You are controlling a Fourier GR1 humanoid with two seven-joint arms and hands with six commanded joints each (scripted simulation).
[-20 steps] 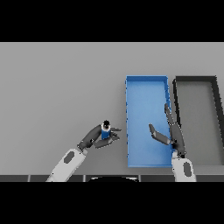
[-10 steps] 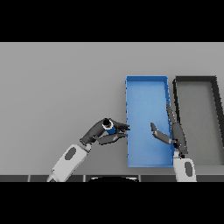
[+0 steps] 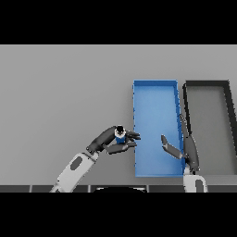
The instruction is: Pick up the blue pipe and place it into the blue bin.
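Note:
A short blue pipe [image 3: 120,136] with a dark end is held in my left hand [image 3: 111,141], whose fingers and thumb curl round it. The hand carries it just left of the blue bin [image 3: 155,90], with the fingertips reaching the bin's left wall. My right hand [image 3: 185,146] hovers over the bin's right wall, fingers straight and thumb spread toward the bin's inside, holding nothing. The bin is a long blue tray lying right of the table's middle.
A dark grey bin [image 3: 227,120] of the same shape lies directly right of the blue bin, side by side with it. The grey table [image 3: 60,92] stretches to the left and far side.
My left hand has carried the blue pipe to the right, from open table to the blue bin's left wall. The right hand has hardly moved.

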